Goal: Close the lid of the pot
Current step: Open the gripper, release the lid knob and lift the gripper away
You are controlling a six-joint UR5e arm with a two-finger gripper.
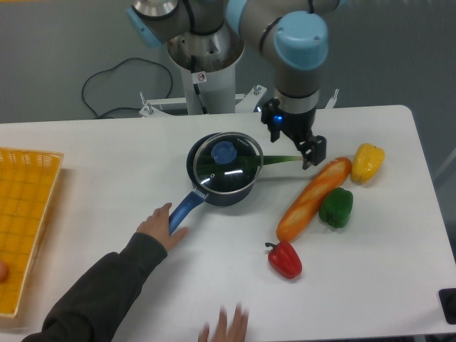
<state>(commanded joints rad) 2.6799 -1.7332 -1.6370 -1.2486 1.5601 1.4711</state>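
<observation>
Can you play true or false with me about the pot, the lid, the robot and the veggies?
1. The lid sits on top of the pot. True.
2. The robot's gripper is holding the lid. False: it is away to the right of the pot, holding nothing, above the table near the orange bread stick.
3. A person's hand is at the pot's blue handle. True.
4. The green pepper is inside the pot. False: it lies on the table beside the bread stick.
5. The red pepper is in the yellow basket. False: it lies on the table, below the bread stick.
</observation>
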